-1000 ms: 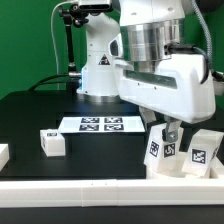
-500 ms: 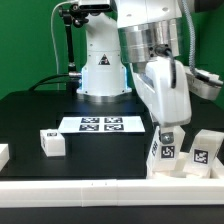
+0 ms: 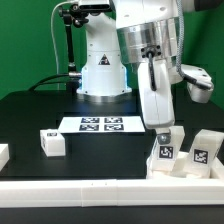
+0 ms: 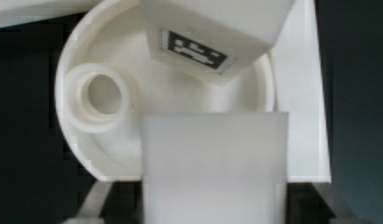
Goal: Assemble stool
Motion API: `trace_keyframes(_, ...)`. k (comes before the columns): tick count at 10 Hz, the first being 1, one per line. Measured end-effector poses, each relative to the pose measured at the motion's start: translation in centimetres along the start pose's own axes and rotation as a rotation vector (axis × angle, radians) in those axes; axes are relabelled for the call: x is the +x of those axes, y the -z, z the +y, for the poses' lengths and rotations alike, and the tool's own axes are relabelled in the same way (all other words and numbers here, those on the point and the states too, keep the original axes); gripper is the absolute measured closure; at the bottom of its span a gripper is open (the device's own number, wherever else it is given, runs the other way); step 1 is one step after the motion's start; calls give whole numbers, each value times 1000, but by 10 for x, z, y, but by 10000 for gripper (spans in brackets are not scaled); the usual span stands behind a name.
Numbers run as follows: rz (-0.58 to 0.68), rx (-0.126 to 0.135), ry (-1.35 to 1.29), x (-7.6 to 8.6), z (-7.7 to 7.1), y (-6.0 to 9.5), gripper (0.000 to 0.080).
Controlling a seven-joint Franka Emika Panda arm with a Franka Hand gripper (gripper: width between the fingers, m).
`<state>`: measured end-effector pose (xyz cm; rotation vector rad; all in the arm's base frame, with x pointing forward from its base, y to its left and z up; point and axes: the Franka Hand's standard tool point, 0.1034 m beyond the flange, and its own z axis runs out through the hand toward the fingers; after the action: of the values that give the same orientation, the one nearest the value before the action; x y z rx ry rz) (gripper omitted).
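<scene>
The gripper (image 3: pixel 166 133), closed on a stool leg (image 4: pixel 213 160), should let go of it now, having turned it in the seat's (image 4: pixel 161 115) socket (image 4: pixel 99 95).

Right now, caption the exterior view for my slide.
Fingers grip a leg at the seat; a spare leg lies near the marker board.

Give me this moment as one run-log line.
jaws: shut on leg | leg: upright in seat | second leg: at seat | loose leg: exterior view's left of marker board
</scene>
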<state>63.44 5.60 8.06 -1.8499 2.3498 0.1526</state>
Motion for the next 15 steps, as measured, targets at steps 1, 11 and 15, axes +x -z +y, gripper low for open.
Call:
trace_keyframes(1,0,0,30,-1,0,1,371)
trace_keyframes(11,-2,-4,509,-10,-2,16,150)
trace_keyframes(15,61,-50,999,-15,-4,22,150)
